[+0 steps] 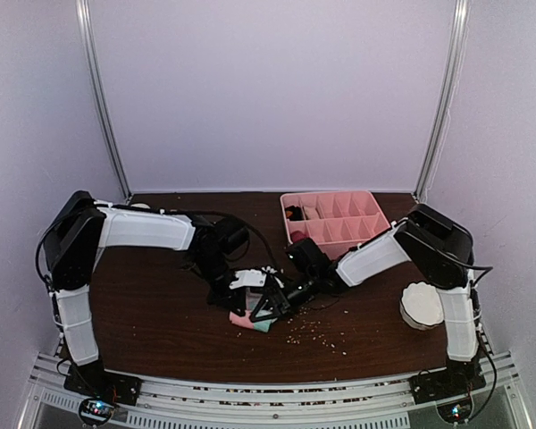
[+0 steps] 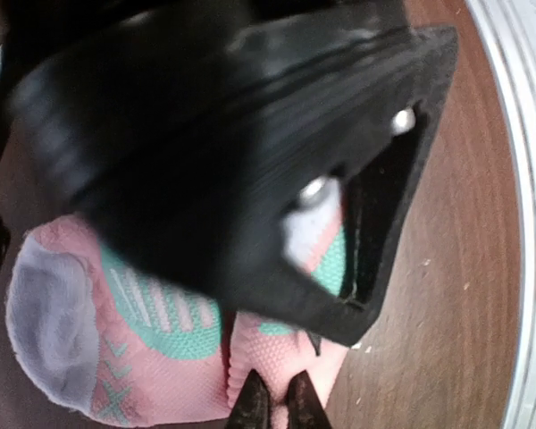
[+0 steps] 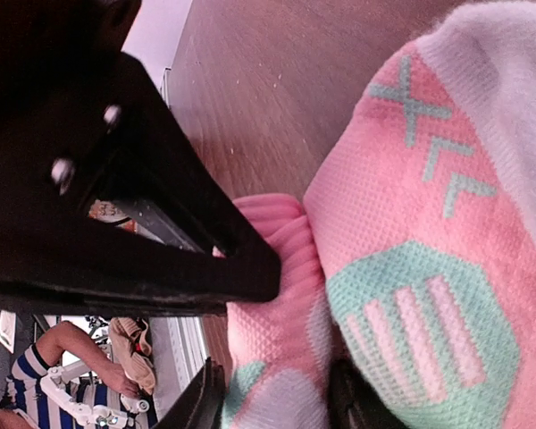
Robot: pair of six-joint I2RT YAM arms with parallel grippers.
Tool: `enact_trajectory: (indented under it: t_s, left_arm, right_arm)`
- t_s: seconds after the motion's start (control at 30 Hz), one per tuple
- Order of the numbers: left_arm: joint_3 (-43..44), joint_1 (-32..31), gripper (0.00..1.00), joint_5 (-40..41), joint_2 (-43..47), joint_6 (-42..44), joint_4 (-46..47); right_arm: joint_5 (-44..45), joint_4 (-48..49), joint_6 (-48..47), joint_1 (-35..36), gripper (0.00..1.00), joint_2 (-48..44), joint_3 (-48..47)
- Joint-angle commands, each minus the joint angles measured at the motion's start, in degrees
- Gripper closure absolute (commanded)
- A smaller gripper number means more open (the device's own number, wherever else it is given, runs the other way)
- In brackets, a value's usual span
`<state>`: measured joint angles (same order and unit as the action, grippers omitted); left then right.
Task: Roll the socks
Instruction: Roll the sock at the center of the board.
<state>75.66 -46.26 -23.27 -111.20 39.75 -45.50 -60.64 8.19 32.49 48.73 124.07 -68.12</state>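
Note:
The pink sock (image 1: 251, 321) with mint-green patches lies bunched at the middle of the table, and both grippers meet over it. In the left wrist view my left gripper (image 2: 277, 404) has its tips nearly together, pinching a ribbed pink fold of the sock (image 2: 170, 357). My right gripper (image 3: 277, 407) stands open, a pink and mint fold of the sock (image 3: 402, 268) lying between its spread fingers. Each wrist view is partly blocked by the other gripper's black finger. A small beige and maroon bundle (image 1: 302, 213) sits in the tray, too small to identify.
A pink divided tray (image 1: 368, 227) stands at the back right of the brown table. A white bowl (image 1: 421, 305) sits at the right beside the right arm. Pale crumbs (image 1: 317, 332) are scattered in front of the sock.

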Motion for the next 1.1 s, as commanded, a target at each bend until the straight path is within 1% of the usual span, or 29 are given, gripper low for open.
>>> enact_trajectory:
  t_s: [0.0,0.13,0.17,0.27,0.3,0.33,0.37,0.4,0.5,0.63,0.9,1.0,1.07]
  left_arm:
    - [3.2,0.8,0.98,-1.9,-7.2,-6.2,-4.7]
    - [8.2,0.1,0.98,-6.7,-12.1,-6.8,-5.7]
    - [9.2,0.1,0.98,-7.7,-13.4,-6.8,-6.0]
    - [10.4,0.1,0.99,-7.9,-16.7,-6.8,-6.1]
    - [10.3,0.1,0.99,-7.7,-17.5,-6.8,-6.0]
    - [10.1,0.1,0.99,-7.4,-18.1,-6.9,-5.8]
    - [9.7,0.1,0.99,-7.1,-18.5,-7.0,-5.3]
    - [9.1,0.1,1.00,-6.7,-18.8,-7.2,-4.8]
    - [7.9,0.1,1.00,-6.0,-19.4,-8.2,-3.1]
    - [7.8,0.6,1.00,-6.3,-19.9,-8.9,-2.6]
    - [11.1,0.9,1.00,-4.2,-23.3,-10.5,-4.6]
    - [11.2,1.7,1.00,-5.4,-23.0,-10.7,-4.8]
    - [11.2,2.2,1.00,-6.6,-22.8,-10.7,-5.0]
  right_arm:
    - [11.2,4.2,4.2,0.7,0.60,-1.1,12.6]
    - [12.9,11.3,7.7,0.7,0.60,-4.5,20.0]
    - [13.7,11.8,7.5,0.7,0.60,-5.3,21.4]
    - [18.0,8.9,4.3,0.5,0.61,-8.2,22.9]
    - [20.0,7.0,2.8,0.5,0.58,-9.2,22.8]
    - [21.6,5.1,1.4,0.5,0.26,-10.3,22.8]
    - [23.1,3.7,0.2,0.4,0.03,-11.3,22.9]
    - [24.7,2.4,-0.8,0.4,0.00,-12.6,23.0]
    - [28.9,0.2,-2.5,0.1,0.00,-15.2,23.7]
    - [33.2,1.7,-2.9,0.0,0.00,-19.1,27.2]
    - [43.3,-0.9,-6.1,0.0,0.00,-27.5,31.2]
    - [50.6,1.5,-3.4,-0.4,0.00,-31.3,34.3]
    - [53.5,7.1,1.7,-1.5,0.00,-34.1,37.9]
